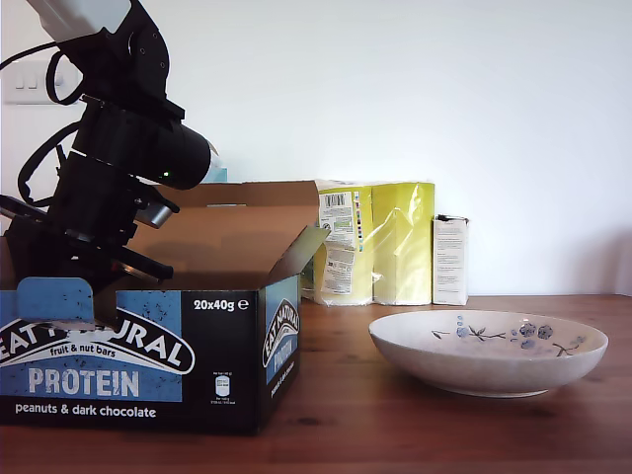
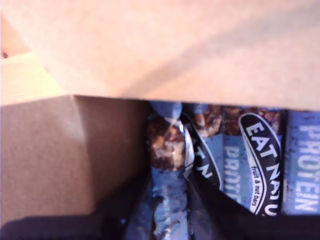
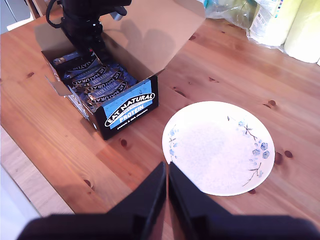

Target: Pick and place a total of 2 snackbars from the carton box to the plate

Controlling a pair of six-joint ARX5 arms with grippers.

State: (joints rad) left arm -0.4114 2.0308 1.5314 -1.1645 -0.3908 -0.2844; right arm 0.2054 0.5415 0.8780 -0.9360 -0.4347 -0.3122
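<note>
My first pincer (image 2: 167, 220) is down inside the carton box (image 1: 212, 336), pinching one snackbar (image 2: 167, 150).

The first arm (image 1: 118, 178) bends steeply from above into the open box, and its dark fingers (image 2: 210, 210) hold the end of a blue wrapper close to the brown box wall. Beside this bar, more snackbars (image 3: 97, 82) lie in a row; their labels read "EAT NATURAL", "fruit & nut bars" and "PROTEIN". The box front also says "peanuts & dark chocolate" and "20x40g". My second pincer (image 3: 167, 200) hangs above the bench (image 3: 215, 65), pressed together and holding nothing, near the plate (image 3: 215, 150). The plate has no bar on it and stands just beside the box. The flap hides the far ends of the bars in the first wrist view.
</note>
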